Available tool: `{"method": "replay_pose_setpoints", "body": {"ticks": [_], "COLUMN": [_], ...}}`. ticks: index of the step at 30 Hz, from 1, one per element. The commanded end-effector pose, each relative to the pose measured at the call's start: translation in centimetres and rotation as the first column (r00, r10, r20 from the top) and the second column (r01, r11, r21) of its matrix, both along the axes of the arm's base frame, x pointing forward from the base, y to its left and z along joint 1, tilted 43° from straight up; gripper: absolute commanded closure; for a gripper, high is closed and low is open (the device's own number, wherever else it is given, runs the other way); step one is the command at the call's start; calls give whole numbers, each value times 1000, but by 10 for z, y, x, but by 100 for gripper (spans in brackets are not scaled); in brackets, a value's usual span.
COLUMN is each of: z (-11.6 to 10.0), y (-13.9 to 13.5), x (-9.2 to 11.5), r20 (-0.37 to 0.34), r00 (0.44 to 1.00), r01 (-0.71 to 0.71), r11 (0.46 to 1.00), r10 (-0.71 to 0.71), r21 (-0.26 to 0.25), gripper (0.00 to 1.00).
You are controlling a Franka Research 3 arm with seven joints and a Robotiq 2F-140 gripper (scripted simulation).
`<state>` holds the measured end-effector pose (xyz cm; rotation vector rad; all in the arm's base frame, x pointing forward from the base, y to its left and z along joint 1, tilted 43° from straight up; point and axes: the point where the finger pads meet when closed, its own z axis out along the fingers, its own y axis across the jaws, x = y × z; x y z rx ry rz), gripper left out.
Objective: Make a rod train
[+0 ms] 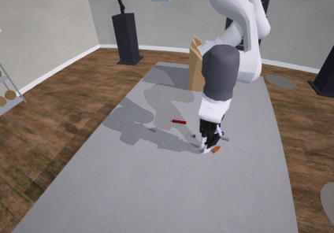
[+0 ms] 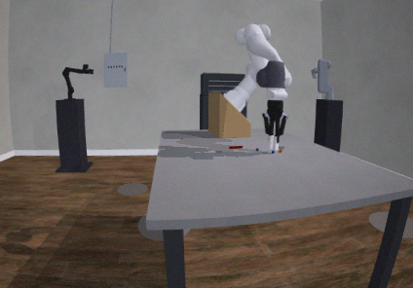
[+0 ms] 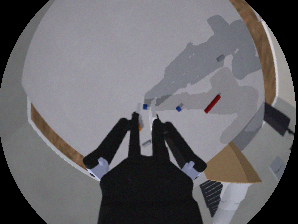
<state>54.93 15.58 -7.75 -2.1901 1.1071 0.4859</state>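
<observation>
My gripper (image 1: 203, 150) (image 2: 274, 149) (image 3: 145, 108) is low over the table, its fingers a small distance apart. A blue rod (image 2: 273, 152) (image 3: 145, 106) lies between or just under the tips, and no firm hold on it shows. An orange rod (image 1: 216, 149) (image 2: 281, 150) lies close beside the fingers; in the wrist view a finger partly hides it. A grey rod (image 1: 224, 138) (image 3: 146, 143) lies behind it. A second blue rod (image 1: 194, 136) (image 2: 257, 149) (image 3: 179, 108) lies apart. The red rod (image 1: 179, 121) (image 2: 236, 147) (image 3: 213, 104) lies flat beyond it.
Another small grey piece (image 1: 152, 130) (image 3: 220, 58) lies in the arm's shadow, away from the other rods. A wooden wedge-shaped block (image 1: 194, 73) (image 2: 228, 120) (image 3: 231, 167) stands near the arm's base at the table's back.
</observation>
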Motion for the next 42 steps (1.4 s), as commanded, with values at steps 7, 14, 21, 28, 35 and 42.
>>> {"method": "replay_pose_setpoints", "body": {"ticks": [7, 14, 21, 28, 35, 42], "z": [-1, -3, -7, -11, -13, -13], "y": [0, 2, 6, 10, 12, 12], "x": [0, 0, 0, -1, -1, -1], "r20": [-3, -3, -3, -3, -3, -3], "r00": [1000, 1000, 1000, 1000, 1000, 1000], "r01": [5, 5, 5, 5, 5, 5], "r11": [1000, 1000, 1000, 1000, 1000, 1000], "r10": [-5, -5, -5, -5, -5, -5], "r21": [1, 1, 1, 1, 1, 1], "gripper": [85, 85, 85, 85, 85, 85]}}
